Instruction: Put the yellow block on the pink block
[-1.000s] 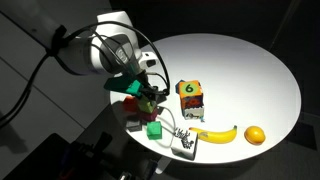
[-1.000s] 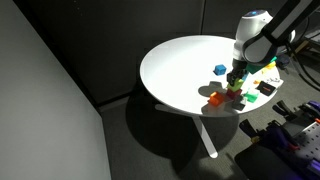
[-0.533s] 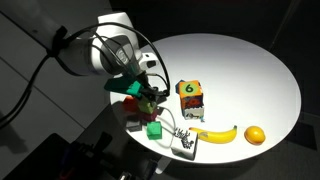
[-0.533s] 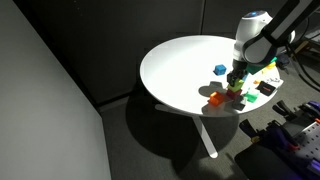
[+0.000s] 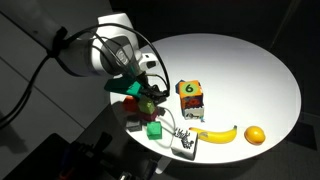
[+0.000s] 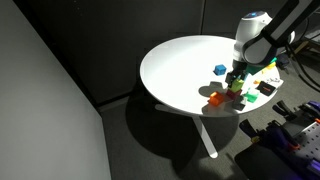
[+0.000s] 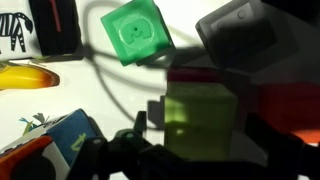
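Yellow block (image 7: 200, 125), a plain lime cube with flat faces, is seen in deep shadow between the dark jaws of the gripper (image 7: 197, 145), with a strip of the pink block (image 7: 195, 76) showing just past its far edge. The jaws are open, not pressed against its sides. A green cube (image 7: 140, 32) with a moulded mark and a grey cube (image 7: 245, 35) are set near on the round white table (image 5: 250, 60).
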Available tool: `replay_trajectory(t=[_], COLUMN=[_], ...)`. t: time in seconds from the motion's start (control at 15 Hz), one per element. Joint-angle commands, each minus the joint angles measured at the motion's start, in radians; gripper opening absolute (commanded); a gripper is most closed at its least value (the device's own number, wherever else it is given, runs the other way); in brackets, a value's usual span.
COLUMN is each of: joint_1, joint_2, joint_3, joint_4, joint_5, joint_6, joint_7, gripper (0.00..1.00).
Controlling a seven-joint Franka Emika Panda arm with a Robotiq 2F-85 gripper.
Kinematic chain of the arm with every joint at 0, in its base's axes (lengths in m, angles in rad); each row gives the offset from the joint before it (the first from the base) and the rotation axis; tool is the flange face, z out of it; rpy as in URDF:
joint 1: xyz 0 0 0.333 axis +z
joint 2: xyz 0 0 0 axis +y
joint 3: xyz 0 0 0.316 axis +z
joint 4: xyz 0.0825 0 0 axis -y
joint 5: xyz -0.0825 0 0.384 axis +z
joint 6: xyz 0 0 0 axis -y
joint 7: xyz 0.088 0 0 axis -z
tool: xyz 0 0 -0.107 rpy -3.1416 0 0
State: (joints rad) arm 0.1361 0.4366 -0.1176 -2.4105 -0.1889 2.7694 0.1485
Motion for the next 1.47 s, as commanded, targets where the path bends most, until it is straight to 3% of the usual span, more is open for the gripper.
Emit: replay_trajectory(t=[0.0, 0.4, 0.87, 1.4], joint_1=[-0.015, -0.022, -0.023, -0.048], joint_2=[-0.046, -0.094, -0.203, -0.332], joint_3=[0.017, 0.032, 0.027, 0.052], joint_4=[-0.039, -0.069, -0.123, -0.111], joint_5=[0.011, 0.025, 0.037, 0.119], joint_6=[0.032, 0.056, 0.006, -0.197], joint_7=[-0.015, -0.014, 0.021, 0.045], gripper=[1.00, 1.00, 1.00, 1.00])
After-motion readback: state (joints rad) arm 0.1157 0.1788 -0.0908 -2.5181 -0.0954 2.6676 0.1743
